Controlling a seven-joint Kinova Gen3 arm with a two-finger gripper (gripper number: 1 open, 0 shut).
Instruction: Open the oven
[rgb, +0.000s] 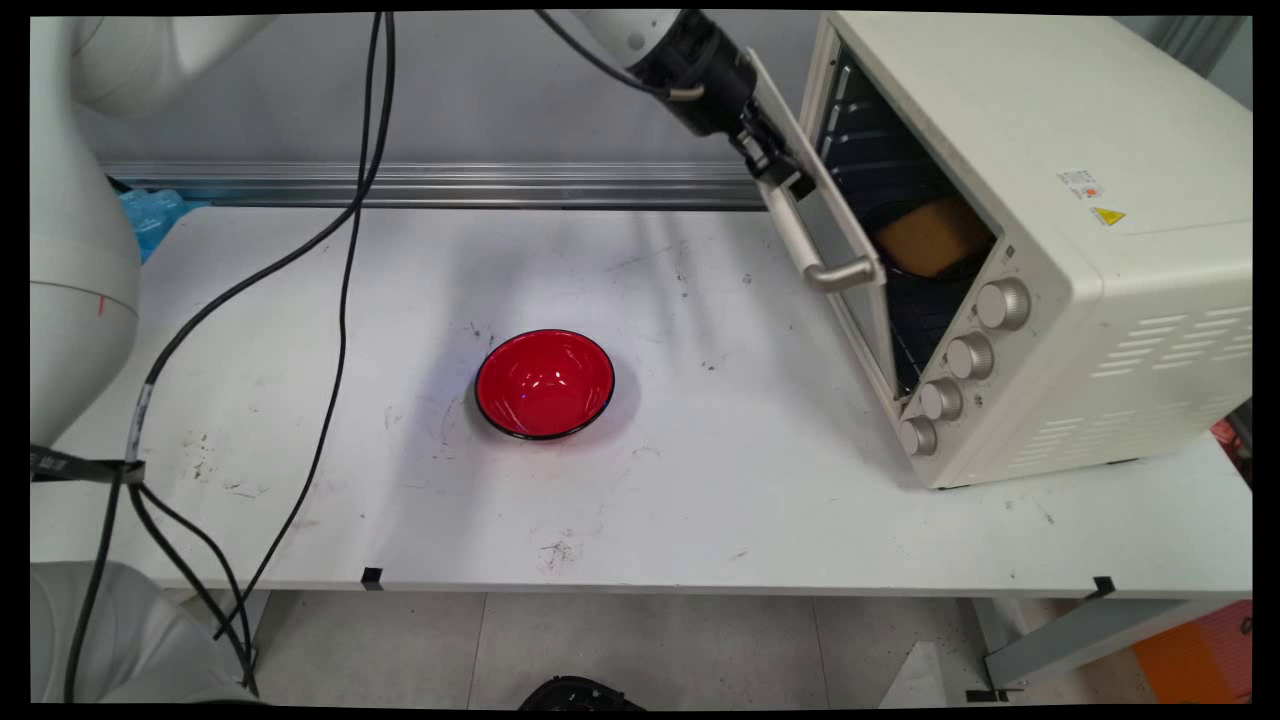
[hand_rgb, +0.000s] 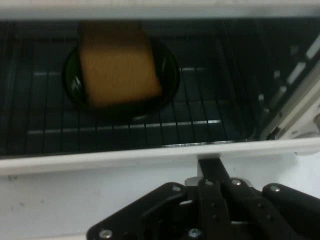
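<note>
On the worktop's (rgb: 700, 480) near middle sat an empty red bowl (rgb: 545, 385), right of it a cream toaster oven (rgb: 1100, 250), door (rgb: 868, 325) ajar, the hand (rgb: 785, 178) at the door's top edge, grip impossible to tell, a yellow block (rgb: 935, 235) on a dark dish (hand_rgb: 169, 75) inside.

The white arm reaches in from upper left, its black tool (rgb: 778, 168) angled down and rightward.

White table against a grey wall

The table (rgb: 700, 500) is scuffed and marked; an aluminium rail (rgb: 450, 185) runs along its far edge, below the plain wall (rgb: 480, 90). Pale grey floor tiles (rgb: 650, 650) show beneath the near edge.
</note>
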